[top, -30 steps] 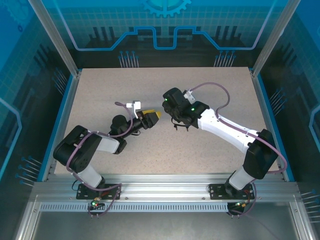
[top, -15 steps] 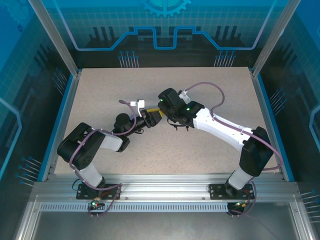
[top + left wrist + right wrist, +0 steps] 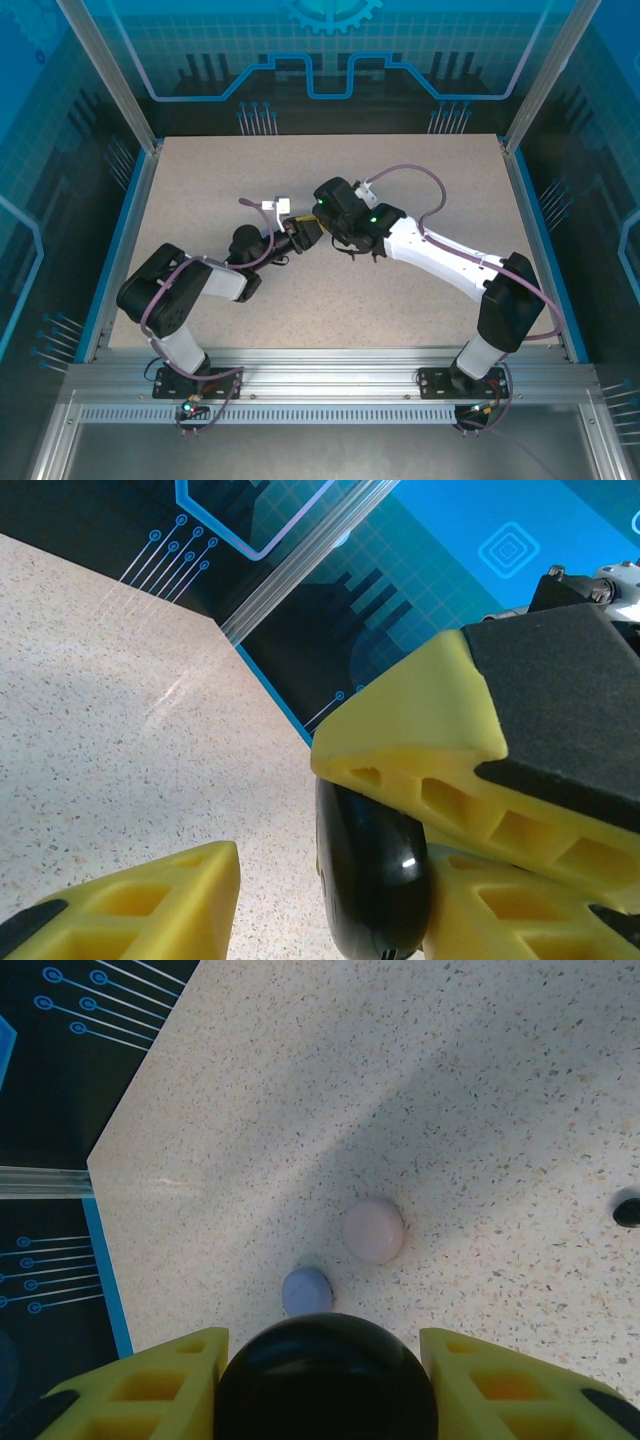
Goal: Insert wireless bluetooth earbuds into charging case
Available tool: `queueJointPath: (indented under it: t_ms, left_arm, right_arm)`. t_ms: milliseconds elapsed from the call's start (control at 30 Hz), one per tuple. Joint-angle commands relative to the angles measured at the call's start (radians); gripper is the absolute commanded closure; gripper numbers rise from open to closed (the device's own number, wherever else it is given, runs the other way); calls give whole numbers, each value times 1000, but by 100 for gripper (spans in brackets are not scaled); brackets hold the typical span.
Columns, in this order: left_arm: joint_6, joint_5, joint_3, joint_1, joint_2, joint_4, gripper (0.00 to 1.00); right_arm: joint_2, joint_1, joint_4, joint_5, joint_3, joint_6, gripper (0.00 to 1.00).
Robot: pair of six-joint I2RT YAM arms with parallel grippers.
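right gripper [image 3: 322,1345] is clamped on the round black charging case [image 3: 325,1385], its inside hidden. just beyond sit a lilac case [image 3: 307,1290] and a pink case [image 3: 373,1230], both seemingly closed. left gripper [image 3: 335,865] is half open, the black case between its fingers. far right lies a tiny black thing [image 3: 627,1207], perhaps an earbud.

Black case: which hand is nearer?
Right. The black case sits between the fingers of the right hand; the left hand is open alongside, one finger clear of it.
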Motion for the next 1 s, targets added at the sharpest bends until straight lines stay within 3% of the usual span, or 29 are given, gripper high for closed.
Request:
queueJointPath:
  t_ms: [0,300,400,533,700,967]
  left_arm:
    - [5,8,28,-6,15,39,52]
    - [6,17,29,-6,19,39,71]
    - [9,23,28,-7,11,39,82]
    - [10,22,17,-6,-7,39,88]
    - [10,26,1,-6,-33,38,100]
    - [-21,86,-3,36,-89,22,100]
  right_arm:
    - [9,21,9,7,24,6,64]
    - [21,31,37,-14,31,8,64]
    - [25,38,46,-18,50,6,54]
    - [11,39,43,4,79,-21,30]
    - [-32,34,3,49,108,-79,21]
    - [-152,-1,-9,62,47,-291,19]
